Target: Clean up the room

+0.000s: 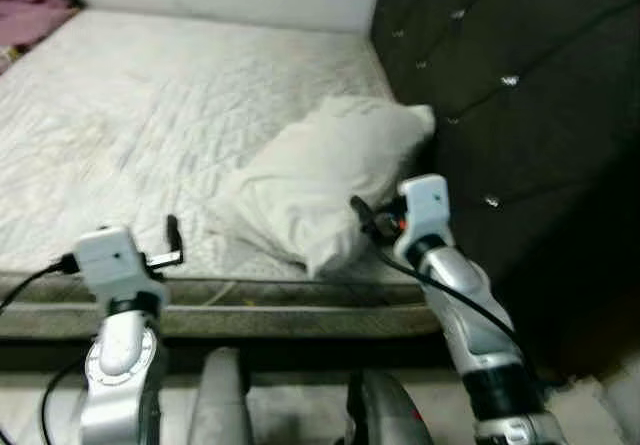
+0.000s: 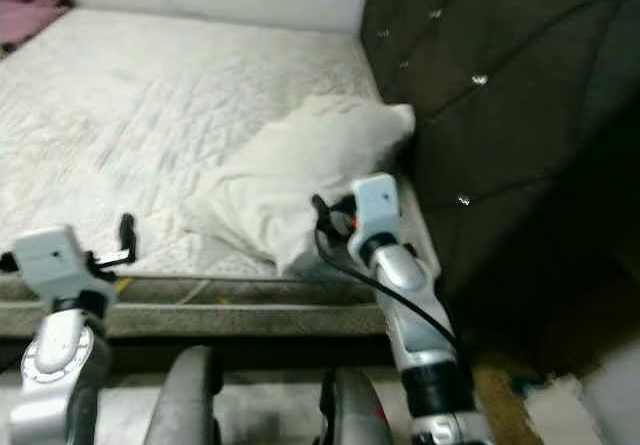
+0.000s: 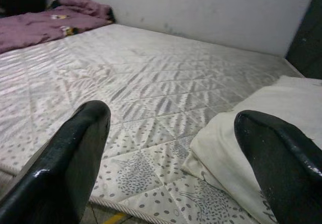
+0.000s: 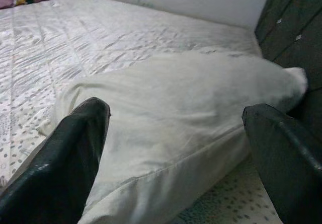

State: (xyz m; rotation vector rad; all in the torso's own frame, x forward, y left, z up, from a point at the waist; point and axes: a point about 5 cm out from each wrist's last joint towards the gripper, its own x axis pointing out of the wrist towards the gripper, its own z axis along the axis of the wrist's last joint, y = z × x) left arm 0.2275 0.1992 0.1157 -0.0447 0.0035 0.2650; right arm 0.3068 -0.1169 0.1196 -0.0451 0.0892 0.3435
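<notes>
We look down on a bare white quilted mattress (image 1: 150, 115) that fills the left and centre of the head view. A white pillow (image 1: 330, 170) lies at centre right on the mattress, its far end touching the dark tufted headboard (image 1: 510, 95) that fills the right side. A purple blanket (image 1: 30, 10) is bunched in the upper left corner, well apart from the pillow. Our left gripper (image 1: 172, 243) hovers at lower left by the near mattress edge, its fingers (image 3: 75, 153) spread wide and holding nothing. Our right gripper (image 1: 362, 215) sits at lower centre right, just at the pillow's near end; its fingers (image 4: 70, 158) are released, spread wide before the pillow without clasping it.
</notes>
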